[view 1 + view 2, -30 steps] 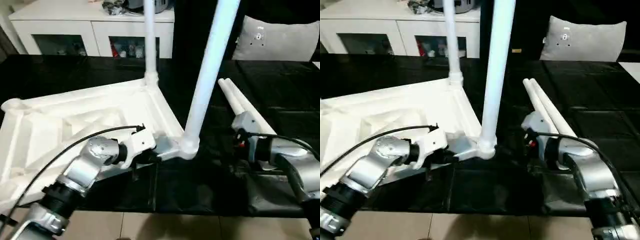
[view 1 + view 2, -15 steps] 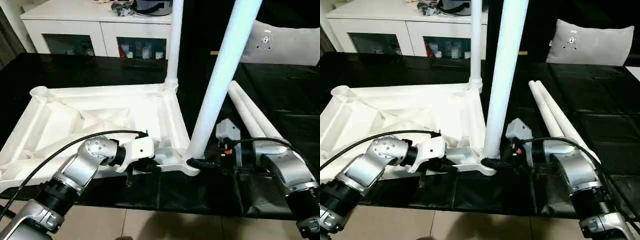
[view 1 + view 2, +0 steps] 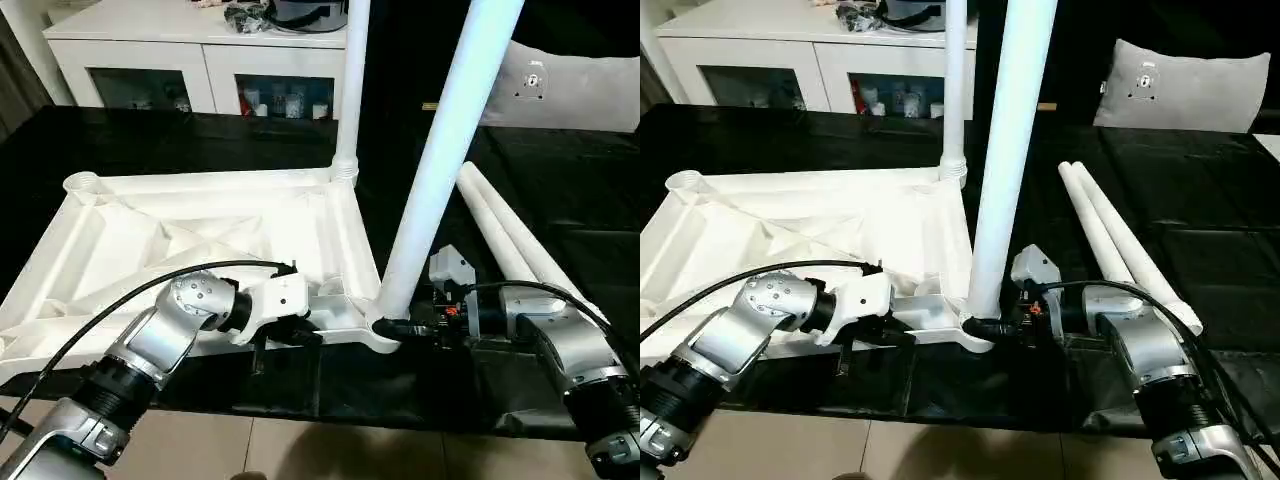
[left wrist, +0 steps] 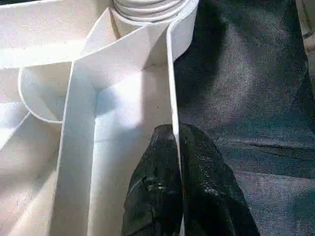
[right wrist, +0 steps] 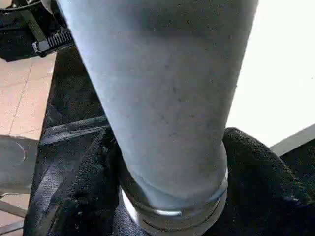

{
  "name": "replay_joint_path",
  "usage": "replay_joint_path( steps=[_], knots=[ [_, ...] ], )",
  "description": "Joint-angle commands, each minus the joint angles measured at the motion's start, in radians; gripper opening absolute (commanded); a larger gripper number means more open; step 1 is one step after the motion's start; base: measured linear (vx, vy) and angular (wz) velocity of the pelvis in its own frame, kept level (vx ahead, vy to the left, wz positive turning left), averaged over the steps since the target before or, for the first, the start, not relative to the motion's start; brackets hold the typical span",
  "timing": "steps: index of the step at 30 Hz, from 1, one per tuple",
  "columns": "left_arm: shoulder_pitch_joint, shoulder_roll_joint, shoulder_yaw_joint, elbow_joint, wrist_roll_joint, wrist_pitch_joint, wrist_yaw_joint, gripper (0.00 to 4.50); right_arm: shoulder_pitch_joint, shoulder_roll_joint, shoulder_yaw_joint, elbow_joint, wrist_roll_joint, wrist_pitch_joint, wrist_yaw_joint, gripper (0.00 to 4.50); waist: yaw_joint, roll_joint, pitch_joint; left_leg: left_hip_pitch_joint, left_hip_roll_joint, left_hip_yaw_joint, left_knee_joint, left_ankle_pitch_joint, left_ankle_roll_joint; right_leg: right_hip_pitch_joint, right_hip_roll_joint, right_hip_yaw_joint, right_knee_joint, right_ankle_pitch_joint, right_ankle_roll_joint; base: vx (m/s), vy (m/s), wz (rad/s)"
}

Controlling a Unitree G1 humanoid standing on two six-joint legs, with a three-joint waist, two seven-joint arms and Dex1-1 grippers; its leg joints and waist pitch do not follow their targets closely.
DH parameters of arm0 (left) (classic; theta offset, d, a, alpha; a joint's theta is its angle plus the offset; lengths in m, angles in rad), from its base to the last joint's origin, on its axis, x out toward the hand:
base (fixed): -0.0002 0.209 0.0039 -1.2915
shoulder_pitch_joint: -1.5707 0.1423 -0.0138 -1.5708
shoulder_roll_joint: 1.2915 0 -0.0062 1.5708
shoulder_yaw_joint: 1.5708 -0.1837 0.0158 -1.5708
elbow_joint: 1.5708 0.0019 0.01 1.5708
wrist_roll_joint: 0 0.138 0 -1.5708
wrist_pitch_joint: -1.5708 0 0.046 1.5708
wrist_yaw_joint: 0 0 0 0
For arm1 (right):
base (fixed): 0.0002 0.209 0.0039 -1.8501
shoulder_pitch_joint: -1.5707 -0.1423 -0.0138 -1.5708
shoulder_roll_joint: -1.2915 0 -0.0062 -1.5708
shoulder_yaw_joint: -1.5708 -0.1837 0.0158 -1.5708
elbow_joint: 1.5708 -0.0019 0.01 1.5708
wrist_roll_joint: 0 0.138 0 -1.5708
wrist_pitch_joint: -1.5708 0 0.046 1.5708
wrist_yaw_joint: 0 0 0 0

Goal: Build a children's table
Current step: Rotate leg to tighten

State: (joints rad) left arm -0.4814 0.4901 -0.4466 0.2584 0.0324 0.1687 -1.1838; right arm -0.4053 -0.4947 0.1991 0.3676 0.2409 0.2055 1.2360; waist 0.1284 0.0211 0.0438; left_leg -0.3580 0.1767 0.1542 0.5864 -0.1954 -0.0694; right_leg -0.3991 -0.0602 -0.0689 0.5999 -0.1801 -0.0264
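tabletop [image 3: 200, 225] inverted on black surface [image 3: 560, 180], two legs upright in corner sockets.
left gripper [image 4: 176, 147] pinches the tabletop's near rim; right gripper [image 3: 992, 327] fingers straddle near leg [image 3: 440, 160] at its base; two loose legs [image 3: 505, 235] lie beside.

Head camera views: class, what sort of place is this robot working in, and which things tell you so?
Probably a home living room: a white cabinet with glass-fronted shelves of small items, a grey cushion behind, and a tiled floor by the black-covered work surface.
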Motion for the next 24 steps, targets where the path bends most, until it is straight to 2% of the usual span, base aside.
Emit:
replay_joint_path(
  steps=[1,2,4,6,7,8,9,10,12,13,15,17,18,19,21,24],
  knots=[
    [0.021,-0.01,-0.027,-0.019,-0.001,0.014,-0.02,0.0,0.01,0.012,-0.005,-0.013,0.021,0.02,0.02,2.73,0.0,-0.012,-0.061,0.001,0.052,-0.005,-0.061,-0.126,0.072,0.057,-0.085,0.048,-0.062,-0.199,-0.203,0.0,0.0,0.0],
    [0.022,-0.011,-0.026,-0.02,-0.002,0.016,-0.019,0.0,0.01,0.013,-0.005,-0.013,0.021,0.022,0.018,2.73,0.0,-0.012,-0.062,0.0,0.051,-0.004,-0.06,-0.122,0.073,0.057,-0.085,0.048,-0.063,-0.197,-0.203,0.0,0.0,0.0],
    [0.038,-0.036,-0.006,-0.045,-0.021,0.081,0.02,0.0,0.017,0.06,-0.012,-0.015,0.012,0.088,-0.087,2.72,-0.002,-0.009,-0.059,-0.002,0.051,-0.005,-0.063,-0.125,0.07,0.056,-0.084,0.047,-0.064,-0.21,-0.202,0.0,0.0,0.0],
    [0.039,-0.058,0.008,-0.046,-0.023,0.111,0.057,0.0,0.018,0.091,-0.015,-0.013,-0.002,0.101,-0.154,2.71,-0.011,-0.012,-0.05,0.0,0.047,-0.006,-0.07,-0.181,0.045,0.054,-0.085,0.045,-0.078,-0.329,-0.173,0.0,0.0,0.0],
    [0.039,-0.073,0.018,-0.046,-0.024,0.128,0.084,0.0,0.018,0.112,-0.018,-0.014,-0.009,0.11,-0.196,2.71,-0.013,-0.009,-0.05,0.004,0.048,-0.007,-0.071,-0.198,0.036,0.051,-0.087,0.047,-0.081,-0.365,-0.164,0.0,0.0,0.0],
    [0.031,-0.132,0.053,-0.03,-0.016,0.177,0.191,0.0,0.016,0.17,-0.029,-0.017,-0.017,0.148,-0.3,2.7,-0.022,-0.007,-0.047,0.002,0.046,-0.009,-0.074,-0.224,0.023,0.053,-0.085,0.046,-0.086,-0.411,-0.148,0.0,0.0,0.0],
    [0.026,-0.159,0.068,-0.026,-0.016,0.205,0.234,0.0,0.009,0.201,-0.041,-0.008,-0.025,0.164,-0.365,2.7,-0.026,-0.008,-0.042,0.01,0.045,-0.011,-0.077,-0.261,0.012,0.046,-0.085,0.044,-0.096,-0.479,-0.126,0.0,0.0,0.0],
    [0.021,-0.195,0.087,-0.023,-0.014,0.242,0.29,0.0,-0.002,0.245,-0.064,0.008,-0.034,0.185,-0.457,2.7,-0.03,-0.008,-0.042,0.015,0.044,-0.01,-0.075,-0.277,0.006,0.044,-0.086,0.044,-0.1,-0.508,-0.117,0.0,0.0,0.0],
    [0.008,-0.27,0.122,-0.015,-0.01,0.3,0.398,0.0,-0.025,0.321,-0.125,0.049,-0.04,0.221,-0.629,2.7,-0.045,-0.01,-0.044,0.009,0.039,-0.018,-0.078,-0.288,-0.011,0.048,-0.09,0.038,-0.105,-0.559,-0.092,0.0,0.0,0.0],
    [0.0,-0.316,0.137,-0.008,-0.002,0.324,0.465,0.0,-0.031,0.348,-0.138,0.067,-0.063,0.206,-0.698,2.7,-0.049,-0.009,-0.045,0.009,0.039,-0.018,-0.077,-0.285,-0.013,0.048,-0.089,0.039,-0.104,-0.554,-0.09,0.0,0.0,0.0],
    [-0.003,-0.336,0.14,-0.003,0.005,0.328,0.494,0.0,-0.03,0.35,-0.126,0.071,-0.086,0.176,-0.71,2.7,-0.05,-0.009,-0.05,0.016,0.04,-0.013,-0.073,-0.276,0.004,0.041,-0.088,0.042,-0.109,-0.508,-0.093,0.0,0.0,0.0],
    [-0.002,-0.393,0.13,-0.001,0.022,0.318,0.555,0.0,-0.025,0.368,-0.142,0.073,-0.077,0.157,-0.738,2.7,-0.046,-0.01,-0.05,0.01,0.04,-0.011,-0.074,-0.251,0.024,0.043,-0.085,0.046,-0.106,-0.457,-0.1,0.0,0.0,0.0],
    [0.001,-0.39,0.111,-0.008,0.034,0.304,0.546,0.0,-0.024,0.373,-0.157,0.072,-0.063,0.158,-0.74,2.7,-0.042,-0.009,-0.051,0.007,0.041,-0.01,-0.074,-0.232,0.033,0.045,-0.085,0.048,-0.103,-0.43,-0.104,0.0,0.0,0.0],
    [0.004,-0.388,0.099,-0.014,0.045,0.299,0.538,0.0,-0.023,0.378,-0.167,0.07,-0.059,0.162,-0.746,3.05,-0.038,-0.008,-0.054,0.008,0.041,-0.01,-0.073,-0.22,0.036,0.046,-0.086,0.048,-0.1,-0.412,-0.107,0.0,0.0,0.0],
    [0.009,-0.371,0.081,-0.02,0.069,0.282,0.527,0.0,-0.018,0.377,-0.18,0.058,-0.054,0.152,-0.738,3.39,-0.034,-0.005,-0.055,0.002,0.043,-0.01,-0.074,-0.191,0.042,0.049,-0.084,0.049,-0.093,-0.354,-0.119,0.0,0.0,0.0],
    [0.01,-0.347,0.086,-0.016,0.076,0.277,0.531,0.0,-0.012,0.343,-0.189,0.037,-0.053,0.134,-0.689,3.6,-0.031,-0.006,-0.058,0.0,0.043,-0.008,-0.071,-0.155,0.051,0.056,-0.085,0.049,-0.084,-0.269,-0.145,0.0,0.0,0.0]
  ],
)
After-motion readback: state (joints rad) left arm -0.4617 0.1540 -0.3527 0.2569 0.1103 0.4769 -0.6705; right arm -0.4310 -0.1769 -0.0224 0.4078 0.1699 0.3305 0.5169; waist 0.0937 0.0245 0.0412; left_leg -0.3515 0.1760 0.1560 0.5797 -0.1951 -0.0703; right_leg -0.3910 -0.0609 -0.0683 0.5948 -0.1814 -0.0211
